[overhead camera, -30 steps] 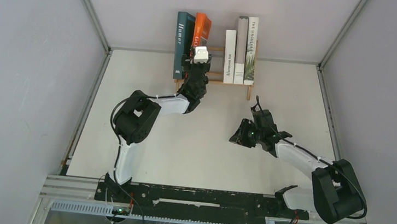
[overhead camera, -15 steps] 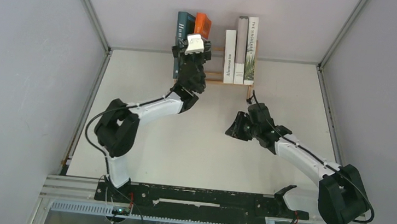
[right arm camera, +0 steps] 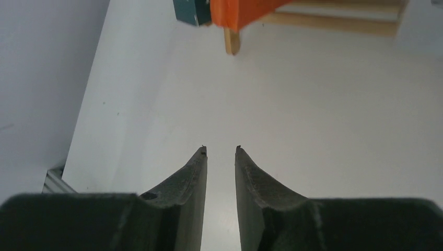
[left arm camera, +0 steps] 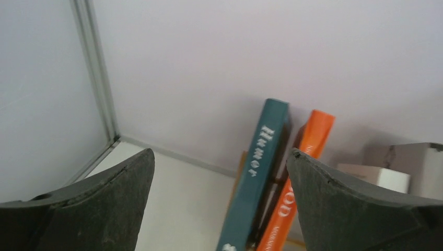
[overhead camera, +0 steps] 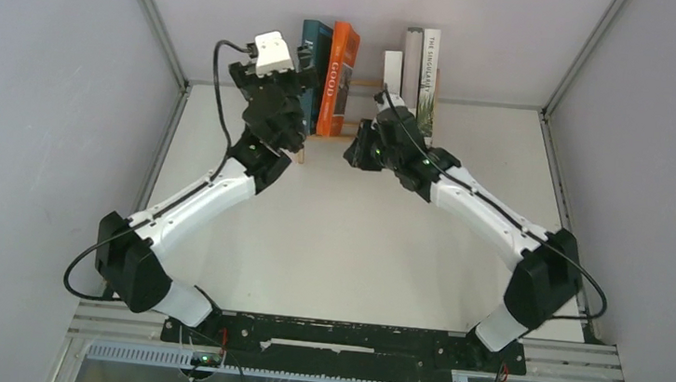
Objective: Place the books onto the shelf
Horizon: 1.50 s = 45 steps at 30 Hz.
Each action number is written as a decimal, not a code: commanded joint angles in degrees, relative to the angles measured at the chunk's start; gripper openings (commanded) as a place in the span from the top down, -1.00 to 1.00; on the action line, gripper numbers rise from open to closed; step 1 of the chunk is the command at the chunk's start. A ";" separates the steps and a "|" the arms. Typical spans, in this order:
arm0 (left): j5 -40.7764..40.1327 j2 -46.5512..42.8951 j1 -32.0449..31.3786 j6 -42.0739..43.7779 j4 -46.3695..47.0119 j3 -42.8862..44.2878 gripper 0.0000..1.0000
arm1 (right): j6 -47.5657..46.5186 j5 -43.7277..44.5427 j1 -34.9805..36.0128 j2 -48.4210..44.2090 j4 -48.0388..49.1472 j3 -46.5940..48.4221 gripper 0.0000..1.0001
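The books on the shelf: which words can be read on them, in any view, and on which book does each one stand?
"Humor": on the spine of the teal book, left wrist view.
"GOOD": on the spine of the orange book.
"THE SINGULARITY": on the spine of the tall white book, small.
The print on the shorter white book is too small to read.
The grey book shows no text that I can make out.

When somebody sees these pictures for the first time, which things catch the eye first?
The bright orange book stands out most, beside the teal book at the left end of the shelf by the back wall. The left gripper, jaws wide and empty, hovers just before these two books; the right gripper is close in front of the shelf.
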 commanded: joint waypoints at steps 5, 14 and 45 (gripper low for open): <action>8.30 -4.83 11.08 -16.44 -22.84 -0.81 -1.00 | -6.90 6.47 0.36 17.29 -2.51 22.51 0.45; 19.89 2.47 20.93 -28.29 -30.07 1.44 -1.00 | -9.57 10.59 -3.17 30.74 -4.75 39.59 0.84; 41.06 22.33 31.71 -51.64 -31.62 8.39 -0.94 | -13.17 10.49 -7.17 56.44 6.19 63.67 1.00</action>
